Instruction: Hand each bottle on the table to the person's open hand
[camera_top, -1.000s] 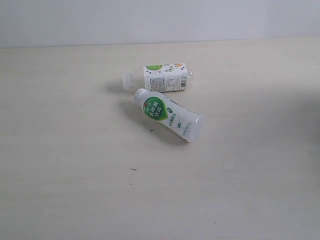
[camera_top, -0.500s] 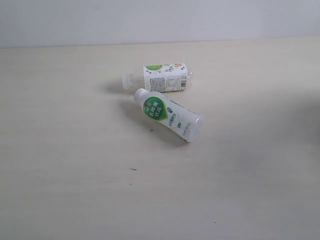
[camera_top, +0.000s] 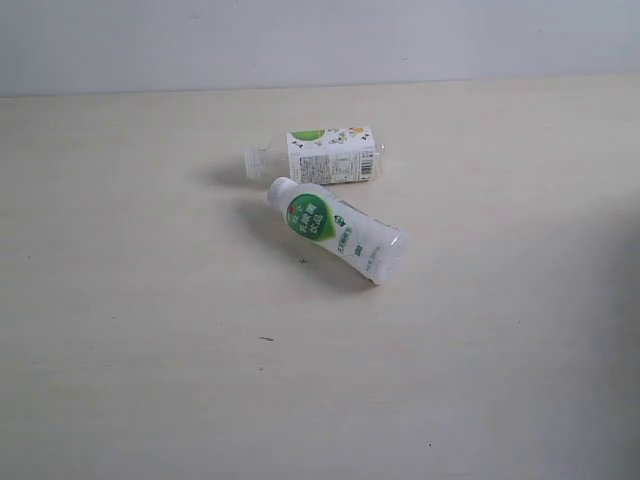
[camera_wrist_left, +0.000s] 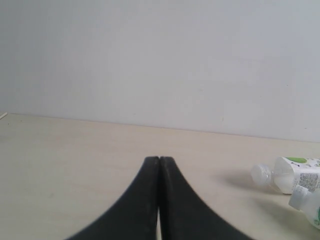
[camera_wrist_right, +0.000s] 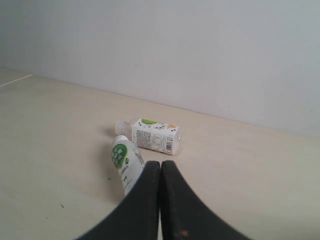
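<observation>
The white bottle (camera_top: 335, 228) lies on its side on the table (camera_top: 140, 300), with its green round logo facing up. Its cap (camera_top: 282, 186) points toward the clear bottle (camera_top: 330, 155). The clear bottle also lies on its side, just behind the white one, with its white-green label facing up. The white bottle's cap sits just beside the clear bottle's label. Whether the two touch cannot be told.

In the right wrist view, the right gripper (camera_wrist_right: 160, 164) is pressed fully together and holds nothing. Its two black fingers (camera_wrist_right: 142, 205) meet along a thin seam. The white bottle (camera_wrist_right: 125, 162) lies close ahead of these fingertips and a little off their line. Its cap end points away from them, and its base end is hidden behind one finger. The clear bottle (camera_wrist_right: 152, 136) lies farther ahead, beyond the white one and crosswise to the line of the fingers.

In the left wrist view, the left gripper (camera_wrist_left: 159, 160) is likewise closed tight on nothing, its fingers (camera_wrist_left: 177, 205) touching tip to tip. Both bottles lie well off to one side of these tips, at the edge of the picture. The clear bottle (camera_wrist_left: 287, 175) shows its neck and part of its label. Of the white bottle (camera_wrist_left: 306, 200), only the cap end shows.

A plain pale wall (camera_top: 320, 40) rises behind the table.
</observation>
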